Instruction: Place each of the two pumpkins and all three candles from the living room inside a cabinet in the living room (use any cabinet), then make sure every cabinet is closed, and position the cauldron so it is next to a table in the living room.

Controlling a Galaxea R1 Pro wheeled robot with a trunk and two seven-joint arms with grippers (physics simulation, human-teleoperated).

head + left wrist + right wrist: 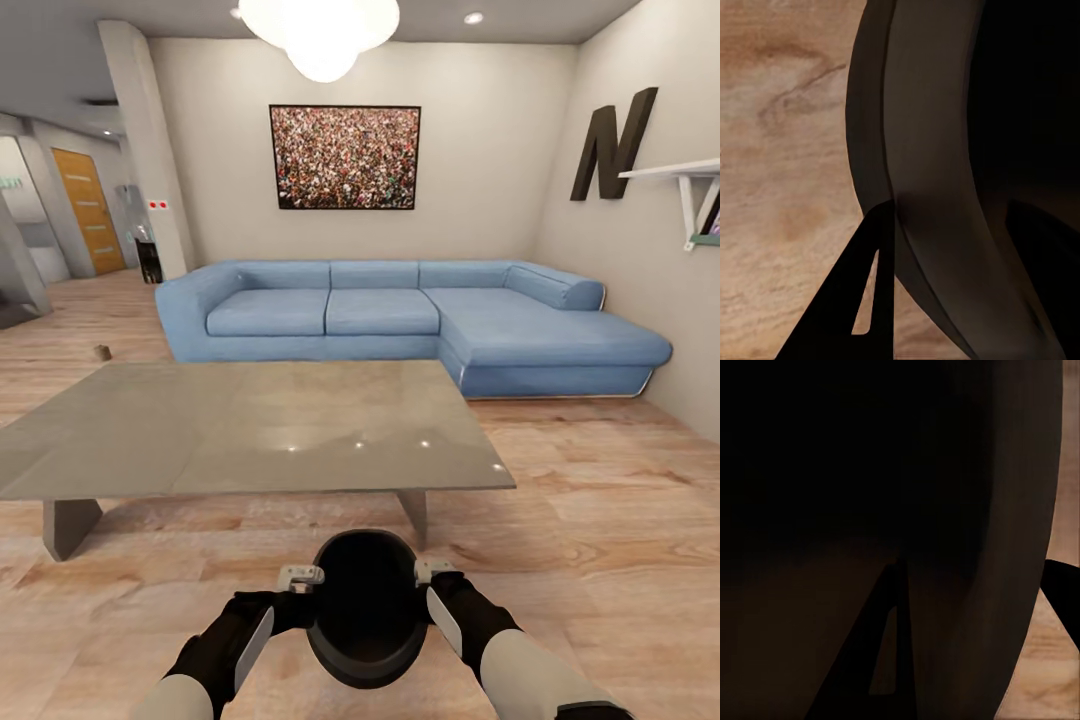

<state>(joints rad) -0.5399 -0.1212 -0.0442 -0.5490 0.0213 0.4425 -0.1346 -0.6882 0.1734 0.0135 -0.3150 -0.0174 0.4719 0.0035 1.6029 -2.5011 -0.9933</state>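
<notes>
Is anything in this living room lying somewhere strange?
A small brown candle sits alone on the wood floor, left of the blue sofa and beyond the grey table. Otherwise nothing looks spilled or damaged.

Your cauldron (367,610) hid both grippers' fingertips. A tiny brown object (101,351) on the floor was too small to identify.

The cauldron (366,607) is hanging between the left gripper (299,580) and the right gripper (436,574), each gripping its rim, just in front of the grey table (250,425). Beyond the table, a blue sofa (400,320) is standing, and 1 candle (101,351) is sitting on the wooden floor (590,500).
</notes>
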